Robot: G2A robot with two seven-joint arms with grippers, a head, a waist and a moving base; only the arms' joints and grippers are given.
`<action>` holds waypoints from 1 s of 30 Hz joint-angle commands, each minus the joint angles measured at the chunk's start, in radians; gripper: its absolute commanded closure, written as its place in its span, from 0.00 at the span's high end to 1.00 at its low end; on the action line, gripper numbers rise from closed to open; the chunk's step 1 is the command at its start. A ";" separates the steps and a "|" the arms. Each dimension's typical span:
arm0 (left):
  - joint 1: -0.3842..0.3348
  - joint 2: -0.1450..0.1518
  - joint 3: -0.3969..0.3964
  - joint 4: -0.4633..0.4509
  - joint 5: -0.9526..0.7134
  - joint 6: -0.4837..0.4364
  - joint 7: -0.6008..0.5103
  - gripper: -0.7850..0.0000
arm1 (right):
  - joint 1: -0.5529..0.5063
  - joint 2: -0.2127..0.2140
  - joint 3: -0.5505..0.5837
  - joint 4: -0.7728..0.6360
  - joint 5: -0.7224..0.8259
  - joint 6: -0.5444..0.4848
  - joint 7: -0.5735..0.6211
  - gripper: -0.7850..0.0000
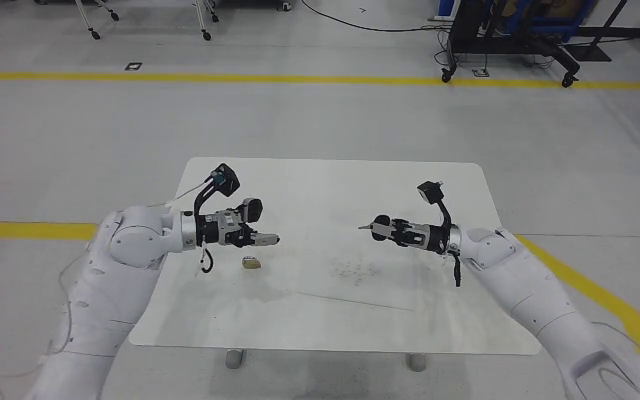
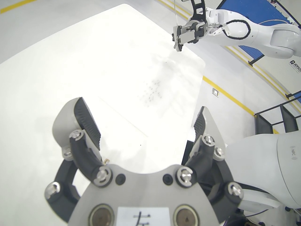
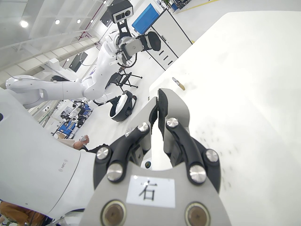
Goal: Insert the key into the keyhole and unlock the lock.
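A small brass padlock (image 1: 251, 263) lies on the white table (image 1: 330, 310), left of centre; it also appears as a padlock (image 3: 180, 84) with a silver shackle in the right wrist view. My left gripper (image 1: 262, 226) hovers well above and behind it, open with nothing between its fingers (image 2: 87, 121). My right gripper (image 1: 376, 229) hangs over the table's right half, apart from the lock, and is shut on the key (image 1: 363, 227), whose thin metal tip pokes out toward the left arm. From the left wrist view, that key (image 2: 175, 45) hangs from the far right gripper (image 2: 180, 40).
Dark scuff marks (image 1: 350, 270) dot the tabletop between the two grippers. The table's front edge (image 1: 330, 350) lies close below both arms. Grey floor with yellow lines surrounds the table.
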 commanded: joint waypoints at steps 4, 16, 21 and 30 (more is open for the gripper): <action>0.010 0.009 -0.014 0.024 0.236 -0.021 0.072 1.00 | 0.000 0.000 0.000 0.000 0.000 0.000 0.000 0.00; 0.065 0.027 0.018 0.019 0.700 -0.133 0.207 1.00 | 0.000 0.000 0.000 0.000 0.000 0.000 0.000 0.00; 0.046 0.021 0.077 0.039 0.811 -0.091 0.222 1.00 | 0.000 0.000 0.000 0.000 0.000 0.000 0.000 0.00; 0.009 0.020 0.132 0.082 0.815 -0.137 0.208 0.61 | 0.000 0.000 0.000 0.000 0.000 0.000 0.000 0.00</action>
